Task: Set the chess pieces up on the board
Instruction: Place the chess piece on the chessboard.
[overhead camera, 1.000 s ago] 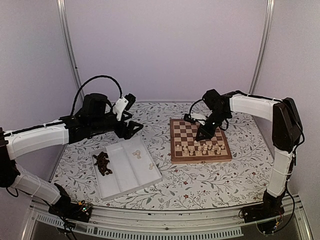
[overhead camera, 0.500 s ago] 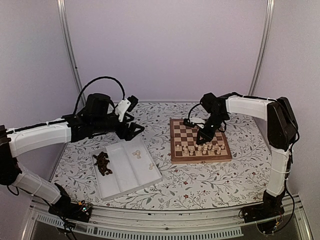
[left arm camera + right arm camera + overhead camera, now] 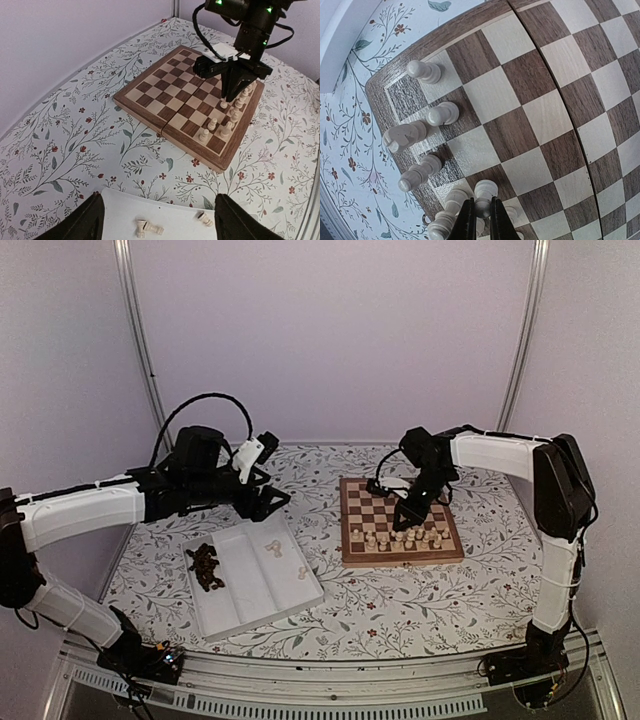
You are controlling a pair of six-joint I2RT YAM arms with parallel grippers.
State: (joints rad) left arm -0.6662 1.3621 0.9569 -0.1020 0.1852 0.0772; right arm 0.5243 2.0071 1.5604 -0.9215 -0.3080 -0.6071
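Two claws, unlike states. My right wrist view shows my right claw (image 3: 482, 220) pinched narrow on a pale pawn (image 3: 485, 191), among cream pieces (image 3: 442, 114) by the board (image 3: 530, 75) edge. My left wrist view shows my left claw (image 3: 159, 212) spread wide above the white tray (image 3: 120, 210).

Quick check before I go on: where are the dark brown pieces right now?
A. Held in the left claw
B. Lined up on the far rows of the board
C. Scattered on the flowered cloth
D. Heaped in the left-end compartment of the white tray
D: the dark pieces lie in a heap at the left end of the white tray, and only cream pieces stand on the board.
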